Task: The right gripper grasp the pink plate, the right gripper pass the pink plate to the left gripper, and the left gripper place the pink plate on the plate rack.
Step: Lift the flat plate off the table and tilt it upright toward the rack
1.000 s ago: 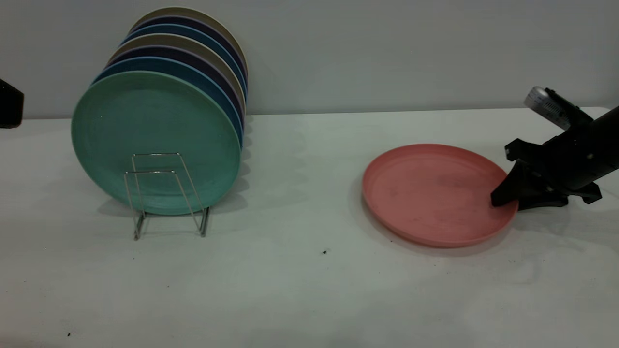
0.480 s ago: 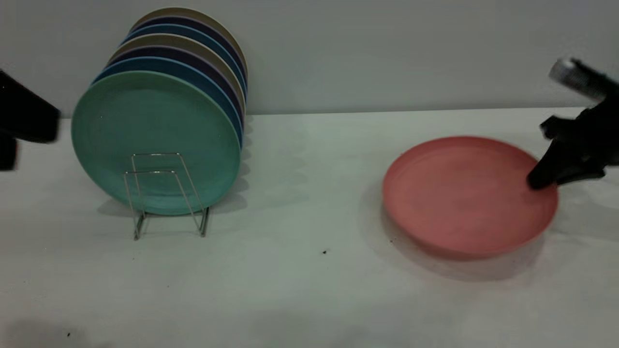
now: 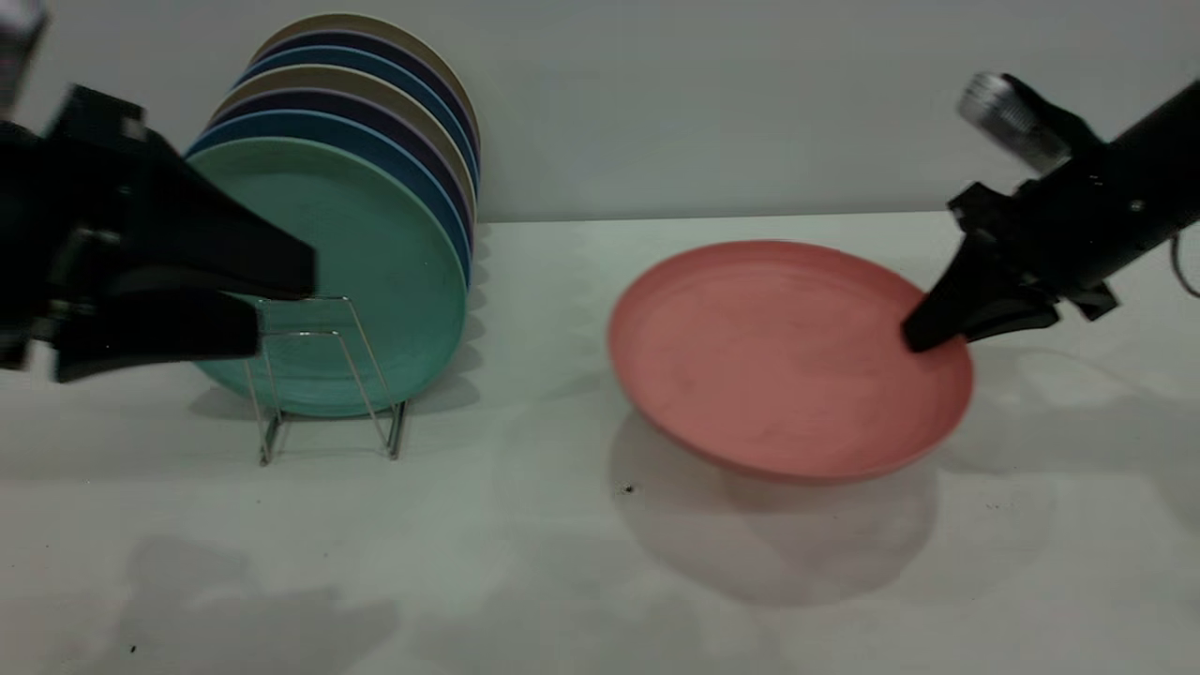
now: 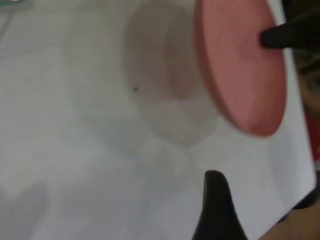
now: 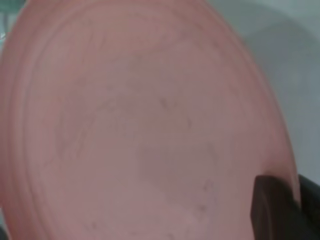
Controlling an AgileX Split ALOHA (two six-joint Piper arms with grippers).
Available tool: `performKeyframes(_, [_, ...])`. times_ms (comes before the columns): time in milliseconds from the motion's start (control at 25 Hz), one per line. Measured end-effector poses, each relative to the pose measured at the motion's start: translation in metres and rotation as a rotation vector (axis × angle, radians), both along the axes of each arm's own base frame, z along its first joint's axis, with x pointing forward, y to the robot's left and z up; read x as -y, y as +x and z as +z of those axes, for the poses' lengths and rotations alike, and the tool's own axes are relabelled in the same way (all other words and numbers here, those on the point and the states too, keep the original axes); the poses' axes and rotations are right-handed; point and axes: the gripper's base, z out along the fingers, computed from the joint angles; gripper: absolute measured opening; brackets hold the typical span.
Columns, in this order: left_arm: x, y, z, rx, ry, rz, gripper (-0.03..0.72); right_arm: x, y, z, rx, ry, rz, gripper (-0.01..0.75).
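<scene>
Exterior view: your right gripper point(image 3: 923, 339) clamps one pink plate point(image 3: 787, 361), airborne.
Left gripper point(image 3: 272, 305) spread wide, facing it; seven plates point(image 3: 323, 272) behind, in one plate rack point(image 3: 323, 375).

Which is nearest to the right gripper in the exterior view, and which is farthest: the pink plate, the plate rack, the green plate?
From the right gripper:
1. The pink plate, clamped at its right rim and lifted off the table.
2. The green plate, standing at the front of the row on the left.
3. The plate rack, its front wire loops just in front of that; nearly tied with the green plate.
</scene>
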Motion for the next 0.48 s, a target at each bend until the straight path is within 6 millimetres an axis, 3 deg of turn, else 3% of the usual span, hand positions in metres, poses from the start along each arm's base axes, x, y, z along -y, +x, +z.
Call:
performKeyframes(240, [0.006, 0.006, -0.027, -0.067, -0.071, -0.031, 0.538, -0.029, -0.004, 0.007, -0.012, 0.058, 0.058, 0.013])
performKeyframes(480, [0.006, 0.01, -0.036, -0.076, -0.077, -0.028, 0.538, -0.068, -0.011, 0.023, 0.018, 0.088, 0.134, 0.013])
